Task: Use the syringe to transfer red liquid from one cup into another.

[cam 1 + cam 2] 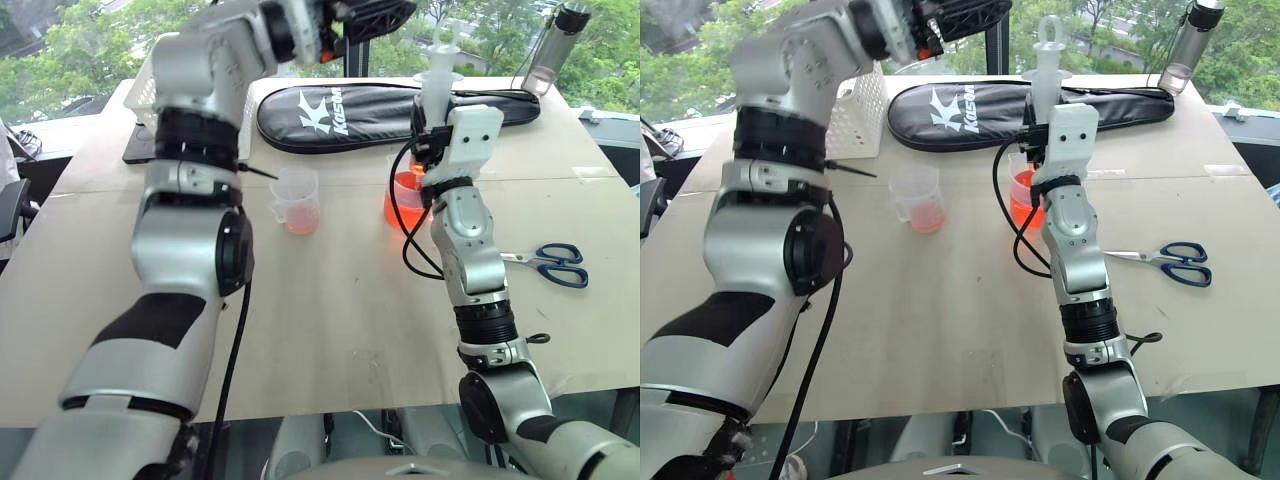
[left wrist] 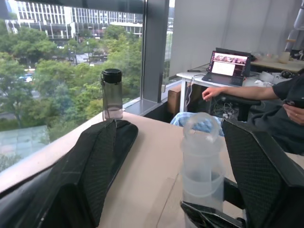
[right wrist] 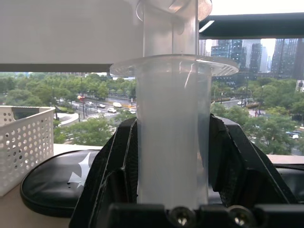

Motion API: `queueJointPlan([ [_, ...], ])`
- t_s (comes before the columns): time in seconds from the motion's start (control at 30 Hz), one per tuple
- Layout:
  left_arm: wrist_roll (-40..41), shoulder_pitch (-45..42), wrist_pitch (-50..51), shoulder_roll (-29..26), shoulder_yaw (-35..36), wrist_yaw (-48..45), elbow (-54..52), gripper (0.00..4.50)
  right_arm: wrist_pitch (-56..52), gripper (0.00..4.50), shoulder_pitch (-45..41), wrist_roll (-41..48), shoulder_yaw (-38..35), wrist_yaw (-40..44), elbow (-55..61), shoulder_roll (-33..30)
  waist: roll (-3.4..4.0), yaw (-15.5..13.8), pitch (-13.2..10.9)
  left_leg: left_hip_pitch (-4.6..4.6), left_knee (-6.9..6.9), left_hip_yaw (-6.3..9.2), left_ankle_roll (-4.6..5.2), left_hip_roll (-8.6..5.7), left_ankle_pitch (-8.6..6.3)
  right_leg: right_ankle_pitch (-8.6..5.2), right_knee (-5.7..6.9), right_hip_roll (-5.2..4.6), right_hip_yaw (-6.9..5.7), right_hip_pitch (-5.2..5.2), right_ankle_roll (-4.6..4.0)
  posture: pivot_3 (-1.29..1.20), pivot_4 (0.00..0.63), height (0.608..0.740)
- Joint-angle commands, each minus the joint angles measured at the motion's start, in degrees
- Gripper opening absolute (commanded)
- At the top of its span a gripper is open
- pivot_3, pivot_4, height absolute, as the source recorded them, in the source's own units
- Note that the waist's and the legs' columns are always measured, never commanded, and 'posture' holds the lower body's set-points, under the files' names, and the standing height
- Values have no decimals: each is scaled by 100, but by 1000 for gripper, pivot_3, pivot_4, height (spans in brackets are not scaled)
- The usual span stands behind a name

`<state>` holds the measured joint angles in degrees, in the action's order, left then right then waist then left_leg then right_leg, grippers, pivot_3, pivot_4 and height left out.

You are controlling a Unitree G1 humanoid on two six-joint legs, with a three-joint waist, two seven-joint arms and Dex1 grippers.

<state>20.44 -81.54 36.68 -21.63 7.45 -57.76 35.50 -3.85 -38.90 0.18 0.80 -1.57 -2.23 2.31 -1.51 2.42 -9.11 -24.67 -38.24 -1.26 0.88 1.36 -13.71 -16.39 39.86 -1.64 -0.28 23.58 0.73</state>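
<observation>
Syringe (image 1: 437,75) clamped upright in right gripper (image 1: 428,140) at frame centre-right, above larger beaker (image 1: 404,200) of red liquid (image 1: 400,212); left gripper (image 1: 372,15) spread open, upper centre.

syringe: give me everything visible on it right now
The syringe is clear plastic with a wide barrel, a round flange and a ring-topped plunger pushed in. It stands upright, clamped between the right gripper's black fingers, above the larger beaker of red liquid. The left gripper is open near its top, not touching. Its tip is hidden.
</observation>
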Motion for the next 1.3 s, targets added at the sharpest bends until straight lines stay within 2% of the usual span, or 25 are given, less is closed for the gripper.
queueJointPlan([
  [0.03,513,627,807,-119,54,54,-1391,3558,92,1547,18,124,-80,96,247,-57,0,-2,0,-1,-1,2,0,0,0,0,2,1,-1,0,0,0,150,724],
  [0.23,796,2141,1362,-217,-223,371,-3212,3558,205,1547,0,238,-144,244,125,-128,0,-7,3,-3,-3,5,0,0,0,0,6,-3,-1,-1,0,0,150,724],
  [0.37,1171,2256,1778,114,44,986,-3491,3558,294,1547,-33,87,-20,363,68,-277,-1,-58,3,-4,-4,9,0,-2,0,0,2,-4,-6,-2,0,0,150,724],
  [0.53,1318,2045,1985,459,145,1654,-3341,3558,497,1547,-20,-123,145,454,-17,-394,-3,-56,5,0,-10,9,0,-5,0,1,5,-6,-5,-6,0,0,150,724],
  [0.7,1108,1866,1697,612,-66,1962,-3065,3558,632,1547,-16,-205,224,525,13,-408,-3,-41,5,0,-7,8,0,-4,0,1,3,-5,-4,-6,0,0,150,724],
  [1.17,902,1567,852,733,-499,1712,-2386,3558,826,1547,23,-309,435,771,149,-421,-3,-45,5,0,-7,6,0,-5,0,1,2,-5,-5,-6,0,0,150,724],
  [1.27,828,1544,731,740,-548,1690,-2247,2803,818,1547,33,-323,439,779,184,-436,-3,-45,5,0,-7,5,0,-5,0,1,1,-5,-3,-6,0,0,150,724],
  [1.3,827,1535,706,745,-551,1676,-2219,2390,815,1547,40,-329,443,781,197,-439,-3,-43,5,0,-7,5,0,-5,0,1,1,-5,-4,-6,0,0,150,724],
])
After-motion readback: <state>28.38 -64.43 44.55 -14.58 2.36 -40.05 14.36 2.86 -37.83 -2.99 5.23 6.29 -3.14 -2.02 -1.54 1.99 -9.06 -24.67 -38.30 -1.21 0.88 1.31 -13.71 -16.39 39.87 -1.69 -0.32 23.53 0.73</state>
